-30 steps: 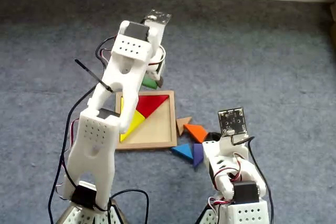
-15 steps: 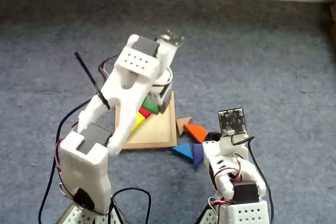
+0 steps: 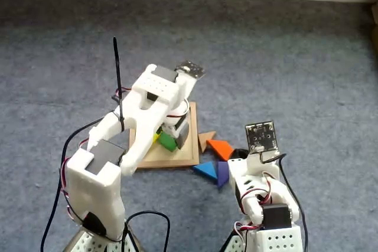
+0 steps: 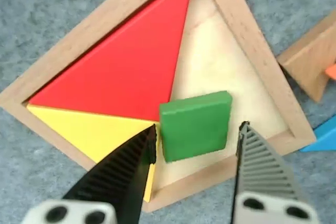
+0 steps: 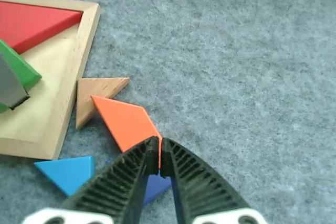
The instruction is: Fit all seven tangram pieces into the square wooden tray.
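- The left arm (image 3: 150,90) is over the wooden tray (image 4: 247,40). Its jaws are spread, one on each side of the green square (image 4: 195,125). One jaw is right up against it and the other is a tiny bit off, so we think it's not being squeezed.
- The green square is inside the tray, in the bare part. It's just beside the red triangle (image 4: 131,61) & by the tip of the yellow triangle (image 4: 94,129). We can't tell if it lies flat.
- The right arm (image 3: 260,187) is by the loose pcs on the tabletop (image 3: 307,63). Its jaws are pressed together w/ nothing in them, tips just over the edge of the orange piece (image 5: 123,121).
- Done so far, we think: 2 pcs are in for sure (red, yellow). Green is no. 3 & nearly there.
- Left to do: 4 pcs lie outside, just beside the tray. They are the wood-colour triangle (image 5: 92,95), the orange piece, the blue triangle (image 5: 68,171) & the purple piece (image 3: 222,172).
- So we're a bit under halfway. The tray has bare wood showing for the rest.
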Available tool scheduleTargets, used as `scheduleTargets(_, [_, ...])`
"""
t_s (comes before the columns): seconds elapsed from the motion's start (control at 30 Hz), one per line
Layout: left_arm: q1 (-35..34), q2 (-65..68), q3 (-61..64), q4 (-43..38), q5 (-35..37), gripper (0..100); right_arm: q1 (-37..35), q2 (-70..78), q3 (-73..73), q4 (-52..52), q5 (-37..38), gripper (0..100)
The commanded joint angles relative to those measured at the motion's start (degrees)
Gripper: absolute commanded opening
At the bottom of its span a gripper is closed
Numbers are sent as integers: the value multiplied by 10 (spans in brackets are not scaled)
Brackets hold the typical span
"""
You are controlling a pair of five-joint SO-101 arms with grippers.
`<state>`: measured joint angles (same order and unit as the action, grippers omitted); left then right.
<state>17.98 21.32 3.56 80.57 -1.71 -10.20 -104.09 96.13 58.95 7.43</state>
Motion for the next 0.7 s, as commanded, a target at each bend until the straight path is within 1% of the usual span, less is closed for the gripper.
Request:
scheduleTargets(0.0, [5,-30,0,-5,-4,260,10,-8,78,-4,-3,22])
scheduleTargets(0.27, [5,-47,-3,-3,-4,257,10,-8,78,-4,-3,22])
scheduleTargets(0.4, [3,-99,3,0,-4,210,10,-8,78,-4,-3,22])
scheduleTargets(0.57, [8,-189,73,-6,-7,200,10,-8,78,-4,-3,22])
scheduleTargets(0.67, [17,-237,124,-47,-7,200,10,-8,78,-4,-3,22])
